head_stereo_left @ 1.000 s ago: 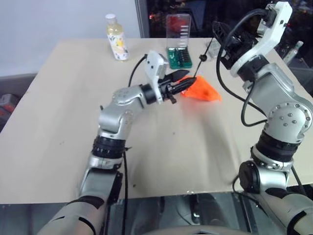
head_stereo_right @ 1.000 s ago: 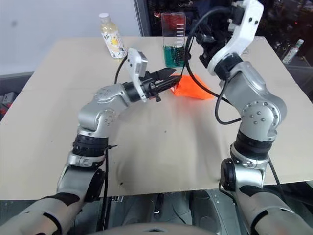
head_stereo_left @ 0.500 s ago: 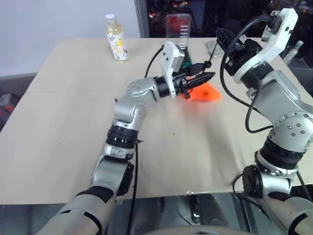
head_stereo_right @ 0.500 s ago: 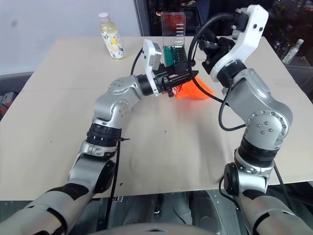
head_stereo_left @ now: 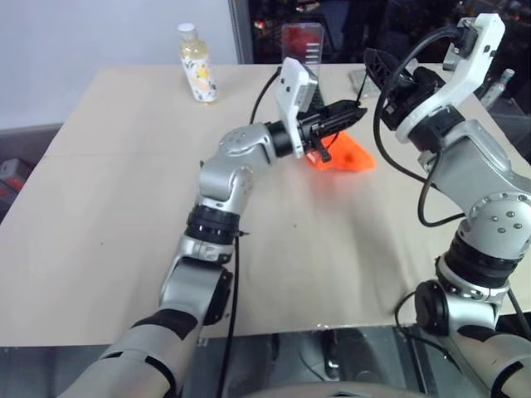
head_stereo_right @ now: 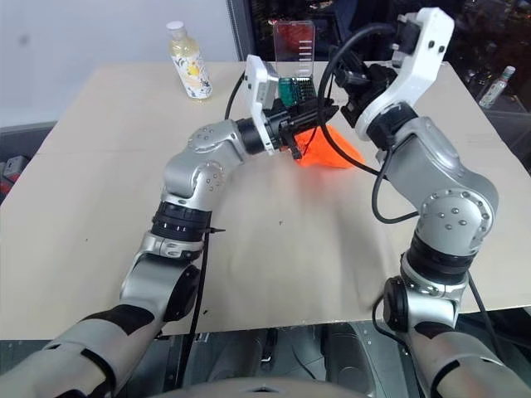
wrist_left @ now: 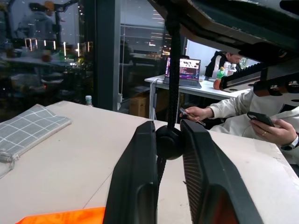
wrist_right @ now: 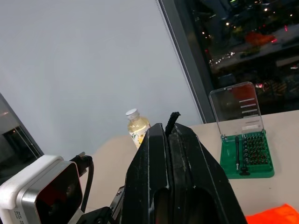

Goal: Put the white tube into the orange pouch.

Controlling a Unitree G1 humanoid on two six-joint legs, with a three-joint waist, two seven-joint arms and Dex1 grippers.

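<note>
Inspecting the grip points first: the left pincer (wrist_left: 169, 135) is clenched on the round black cord stopper (wrist_left: 169, 142), with a finger pressed to each side of it. The right pincer (wrist_right: 169, 133) is clenched on the dark cord (wrist_left: 174, 70), whose frayed tip shows just past its closed fingers. Both hang above the far middle of the worktop (head_stereo_left: 124, 166).

The orange pouch (head_stereo_left: 342, 157) lies just below the left pincer. Its body is on the worktop and its near edge looks slightly peaked towards the cord. I cannot tell whether any of it is lifted clear.

I cannot place the white tube.

Handling judgement:
- The pouch reads as thin, limp and very light fabric. It will not hold its mouth open unaided and will follow any pull on the cord.
- The stopper is small, hard and rounded, so it may squirt out of a flat-fingered pinch.
- Pulling stopper and cord apart could cinch the mouth instead of loosening it.
- The better hold for loading is the fabric rim on either side of the mouth.

A clear bottle (head_stereo_left: 197, 62), a green bit case (wrist_right: 245, 151) and a grey checked pouch (wrist_left: 28, 128) stand well apart from the work.
</note>
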